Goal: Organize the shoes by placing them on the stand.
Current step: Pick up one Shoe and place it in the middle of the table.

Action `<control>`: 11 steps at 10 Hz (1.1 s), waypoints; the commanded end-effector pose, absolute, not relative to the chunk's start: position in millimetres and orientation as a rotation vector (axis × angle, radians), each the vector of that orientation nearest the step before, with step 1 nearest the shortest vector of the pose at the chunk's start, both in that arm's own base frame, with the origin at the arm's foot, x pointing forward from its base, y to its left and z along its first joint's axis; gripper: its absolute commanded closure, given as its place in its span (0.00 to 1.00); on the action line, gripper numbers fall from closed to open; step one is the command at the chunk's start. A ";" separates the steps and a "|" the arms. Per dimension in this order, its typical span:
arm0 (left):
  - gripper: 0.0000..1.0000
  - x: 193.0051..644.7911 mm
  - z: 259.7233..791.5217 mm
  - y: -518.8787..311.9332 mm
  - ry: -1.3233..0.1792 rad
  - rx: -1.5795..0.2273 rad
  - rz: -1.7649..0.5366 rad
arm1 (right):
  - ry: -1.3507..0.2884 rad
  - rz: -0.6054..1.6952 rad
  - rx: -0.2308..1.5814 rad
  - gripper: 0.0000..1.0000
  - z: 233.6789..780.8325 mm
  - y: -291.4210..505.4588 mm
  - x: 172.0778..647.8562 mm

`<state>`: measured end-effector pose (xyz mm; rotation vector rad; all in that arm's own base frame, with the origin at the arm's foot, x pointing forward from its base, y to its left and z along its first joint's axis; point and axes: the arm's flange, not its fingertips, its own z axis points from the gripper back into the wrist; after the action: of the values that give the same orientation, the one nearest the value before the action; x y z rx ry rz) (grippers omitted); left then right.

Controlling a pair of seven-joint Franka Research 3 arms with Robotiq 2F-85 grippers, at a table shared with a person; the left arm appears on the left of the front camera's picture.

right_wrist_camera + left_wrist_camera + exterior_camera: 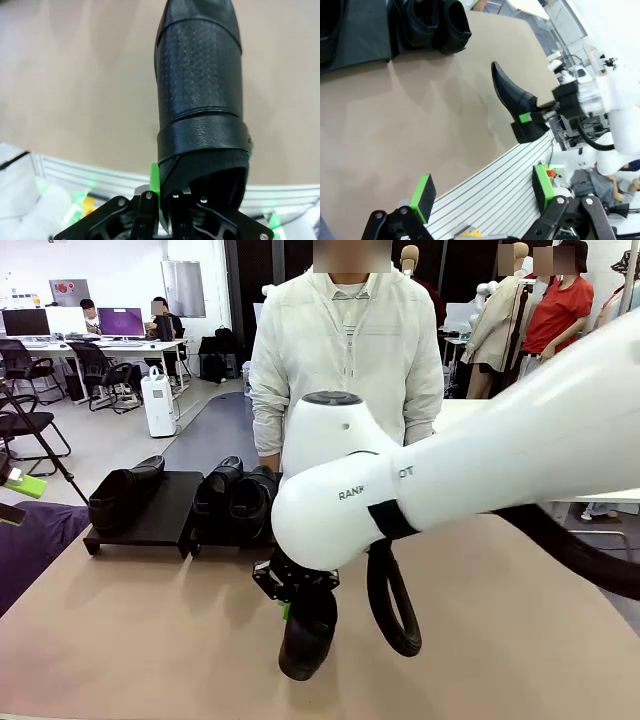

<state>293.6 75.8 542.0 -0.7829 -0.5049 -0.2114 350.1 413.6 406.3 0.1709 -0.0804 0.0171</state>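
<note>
My right gripper is shut on the heel rim of one black loafer, which hangs toe-down just above the tan table near its front edge. The right wrist view shows this loafer running away from the gripper, with one green pad against its opening. The left platform of the stand carries one shoe. The right platform carries two shoes side by side. My left gripper is open and holds nothing, and its view shows the held loafer farther off.
A person in a white shirt stands at the far side of the table, right behind the stand. A purple cloth lies off the table's left side. An aluminium rail frame borders the table's near edge.
</note>
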 end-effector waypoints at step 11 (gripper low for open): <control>0.00 293.7 539.9 74.6 -0.523 -0.794 -0.205 | -0.074 0.048 0.197 0.00 382.9 438.2 372.5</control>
<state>293.7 75.8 541.8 -0.7830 -0.5045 -0.2112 380.2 447.8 374.7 0.1874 -0.0408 0.0175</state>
